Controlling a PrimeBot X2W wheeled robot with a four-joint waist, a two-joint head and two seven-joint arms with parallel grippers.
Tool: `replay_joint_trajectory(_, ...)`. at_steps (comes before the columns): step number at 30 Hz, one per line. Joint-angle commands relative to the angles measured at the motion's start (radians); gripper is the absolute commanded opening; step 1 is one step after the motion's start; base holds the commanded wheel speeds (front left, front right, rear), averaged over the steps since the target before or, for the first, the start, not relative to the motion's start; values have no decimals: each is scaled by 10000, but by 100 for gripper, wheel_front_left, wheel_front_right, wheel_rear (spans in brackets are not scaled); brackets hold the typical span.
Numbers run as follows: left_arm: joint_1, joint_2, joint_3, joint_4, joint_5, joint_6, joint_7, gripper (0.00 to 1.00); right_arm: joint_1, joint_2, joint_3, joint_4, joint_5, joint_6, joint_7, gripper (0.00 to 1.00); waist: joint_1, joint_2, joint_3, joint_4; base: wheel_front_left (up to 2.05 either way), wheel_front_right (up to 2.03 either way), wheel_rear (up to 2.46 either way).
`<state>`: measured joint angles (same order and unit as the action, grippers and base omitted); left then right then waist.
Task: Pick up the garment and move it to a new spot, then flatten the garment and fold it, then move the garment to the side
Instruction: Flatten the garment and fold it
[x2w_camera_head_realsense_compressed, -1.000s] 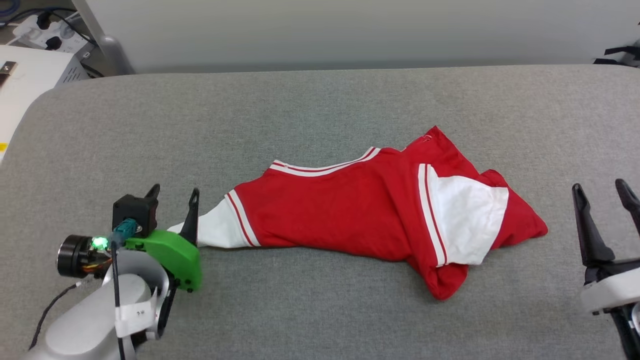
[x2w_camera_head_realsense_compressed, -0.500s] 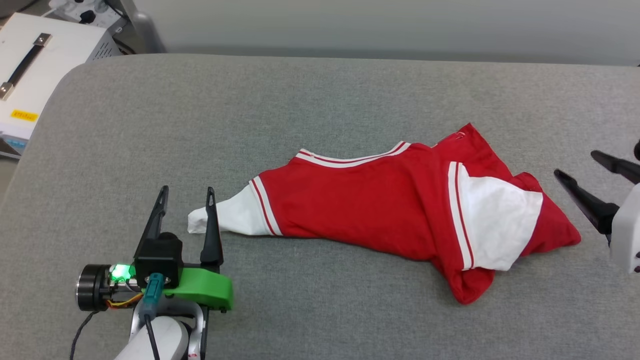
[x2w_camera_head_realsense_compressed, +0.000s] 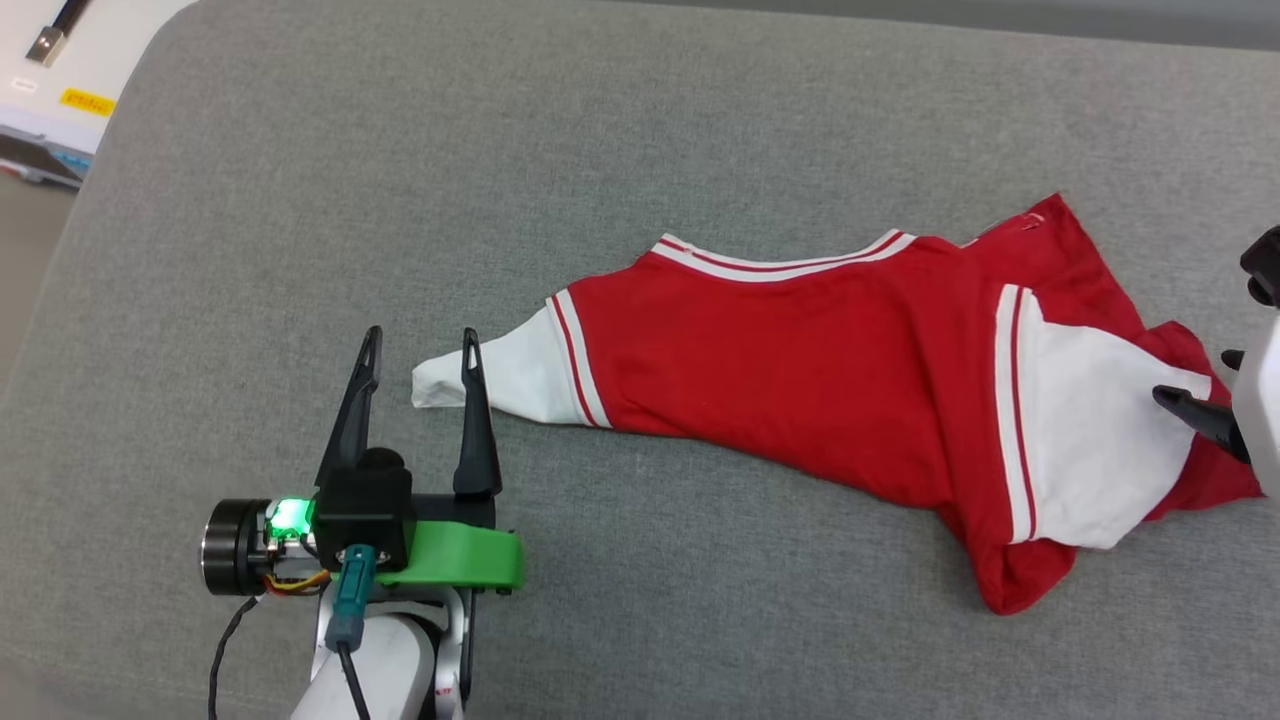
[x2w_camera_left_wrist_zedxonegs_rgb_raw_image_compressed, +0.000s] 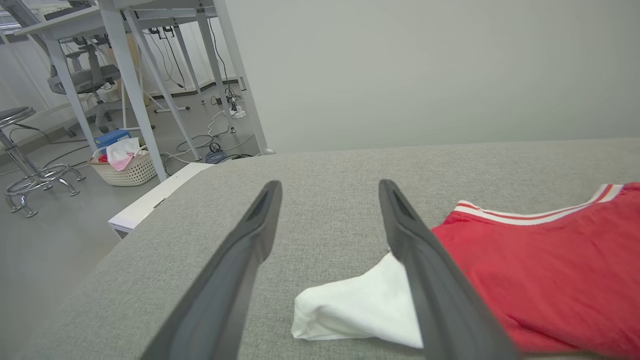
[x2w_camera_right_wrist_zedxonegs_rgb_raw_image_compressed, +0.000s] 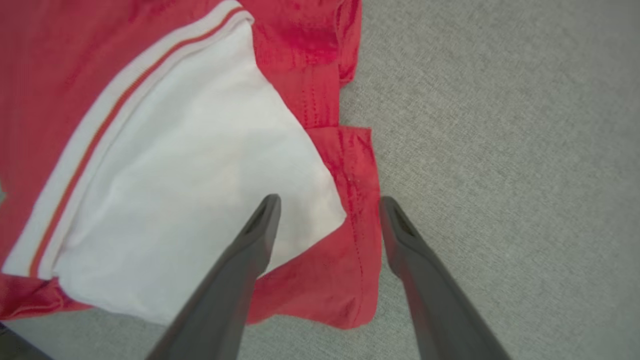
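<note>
A: Left claw (x2w_camera_head_realsense_compressed: 421, 335), head view: released, the garment's (x2w_camera_head_realsense_compressed: 780, 370) white sleeve tip between its fingers. Right claw (x2w_camera_head_realsense_compressed: 1195, 378)?
B: Released, over the other white sleeve.
A: Left wrist view: sleeve tip flat on the worktop (x2w_camera_left_wrist_zedxonegs_rgb_raw_image_compressed: 325, 165), between the fingers.
B: Right wrist view: fingers straddle the red edge.

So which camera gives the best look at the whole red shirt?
The head view: it looks down on the shirt laid out almost end to end. The left wrist view catches one white sleeve tip and part of the red body; the right wrist view is a close-up of the other white sleeve and red edge.
</note>
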<state>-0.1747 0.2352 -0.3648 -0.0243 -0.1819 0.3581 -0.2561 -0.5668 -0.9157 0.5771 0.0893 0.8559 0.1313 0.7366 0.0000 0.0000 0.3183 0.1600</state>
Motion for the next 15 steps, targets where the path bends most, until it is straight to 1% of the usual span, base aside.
replay_joint_trajectory(1, -1, -170, 124, -31, 197, -130, -56, 100, -238, 112, 268, 273, 7, -6, 11, 100, 0, 0, 705, 447, 0, 0, 0)
replay_joint_trajectory(3, -64, -335, 244, -28, 343, -264, -56, 100, -337, 229, 715, 585, 83, -6, 53, 100, 0, 0, 915, 496, 0, 0, 0)
replay_joint_trajectory(6, -139, -606, 457, -19, 582, -474, -56, 100, -379, 351, 1686, 915, 272, -6, 135, 100, 0, 0, 1172, 522, 0, 0, 0)
replay_joint_trajectory(11, -169, -877, 748, 76, 840, -739, -56, 100, -681, 396, 2546, 1201, 656, -6, -284, 100, 0, 0, 1280, 420, 0, 0, 0)
replay_joint_trajectory(12, -183, -924, 812, 104, 887, -792, -56, 100, -844, 376, 2663, 1212, 680, -6, -495, 22, 0, 0, 1274, 386, 0, 0, 0)
replay_joint_trajectory(13, -192, -958, 863, 124, 921, -832, -56, 100, -983, 361, 2739, 1235, 701, -6, -675, 0, 0, 0, 1259, 356, 0, 0, 0)
replay_joint_trajectory(15, -193, -1023, 968, 168, 993, -917, -57, 100, -1346, 345, 2817, 1336, 773, -6, -1132, 0, 0, 0, 1206, 288, 0, 0, 0)
